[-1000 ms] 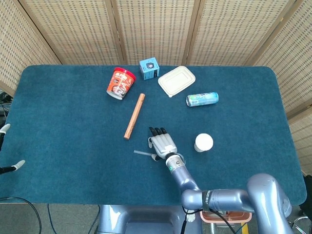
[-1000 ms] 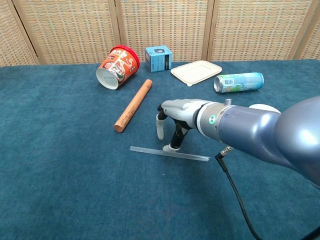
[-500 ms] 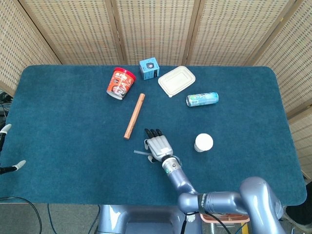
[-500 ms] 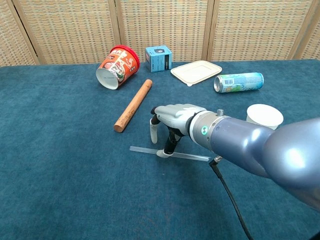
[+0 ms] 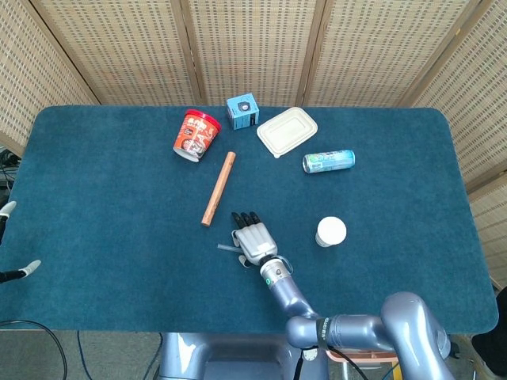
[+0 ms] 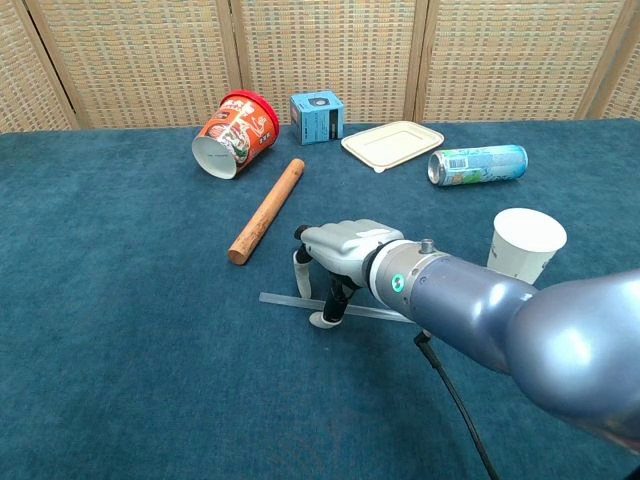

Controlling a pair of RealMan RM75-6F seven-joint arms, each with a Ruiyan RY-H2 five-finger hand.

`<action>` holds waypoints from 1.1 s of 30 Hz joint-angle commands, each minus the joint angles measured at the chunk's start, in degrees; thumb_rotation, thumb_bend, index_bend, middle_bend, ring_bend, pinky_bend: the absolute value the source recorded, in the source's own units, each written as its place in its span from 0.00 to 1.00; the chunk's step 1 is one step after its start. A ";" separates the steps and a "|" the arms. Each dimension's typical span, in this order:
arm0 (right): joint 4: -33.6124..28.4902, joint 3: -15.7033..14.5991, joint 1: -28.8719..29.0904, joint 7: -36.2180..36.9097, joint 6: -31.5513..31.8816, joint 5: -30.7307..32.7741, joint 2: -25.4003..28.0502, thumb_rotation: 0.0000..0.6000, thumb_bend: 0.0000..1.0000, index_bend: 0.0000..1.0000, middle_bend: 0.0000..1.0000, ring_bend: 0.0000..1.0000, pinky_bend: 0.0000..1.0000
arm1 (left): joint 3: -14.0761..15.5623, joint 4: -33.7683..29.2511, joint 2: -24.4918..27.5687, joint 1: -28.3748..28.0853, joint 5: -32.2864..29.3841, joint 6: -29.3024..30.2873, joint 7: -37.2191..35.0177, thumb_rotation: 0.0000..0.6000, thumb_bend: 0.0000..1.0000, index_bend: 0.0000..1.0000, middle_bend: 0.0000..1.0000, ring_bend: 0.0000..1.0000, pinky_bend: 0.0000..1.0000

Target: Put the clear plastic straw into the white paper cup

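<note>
The clear plastic straw lies flat on the blue table cover, its left end showing in the head view as the straw. My right hand stands over its middle with the fingers pointing down. The thumb tip is on the near side of the straw and the other fingertips are on the far side, and the straw passes between them, still on the table. From above, the right hand covers most of the straw. The white paper cup stands upright to the right, also seen as the cup. Only two fingertips of my left hand show at the far left edge.
A wooden rod lies just beyond the straw. Further back are a tipped red noodle cup, a blue box, a cream lidded container and a lying drink can.
My right hand has slid left along the straw and sunk lower over it, uncovering the white cup in the chest view. The straw has not moved.
</note>
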 commanded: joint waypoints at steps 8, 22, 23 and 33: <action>0.72 -0.63 -0.55 -0.76 -0.82 -2.11 -0.80 1.00 0.42 0.65 0.00 0.00 0.00 | 0.02 0.14 0.19 0.17 0.32 0.36 -0.79 1.00 0.06 0.00 0.00 0.00 0.00; -12.01 4.66 -2.59 5.85 -0.23 -8.23 5.85 1.00 0.45 0.67 0.00 0.00 0.00 | 0.16 0.14 0.11 0.09 0.60 0.31 -0.63 1.00 0.07 0.00 0.00 0.00 0.00; -13.80 5.61 -2.84 7.15 -0.45 -8.74 7.05 1.00 0.45 0.67 0.00 0.00 0.00 | 0.16 0.11 0.12 0.09 0.61 0.31 -0.62 1.00 0.07 0.00 0.00 0.00 0.00; -31.27 17.88 -10.34 27.51 -4.03 -9.16 26.66 1.00 0.45 0.67 0.00 0.00 0.00 | 0.34 -0.17 -0.05 0.25 1.07 0.87 0.11 1.00 0.07 0.00 0.00 0.00 0.00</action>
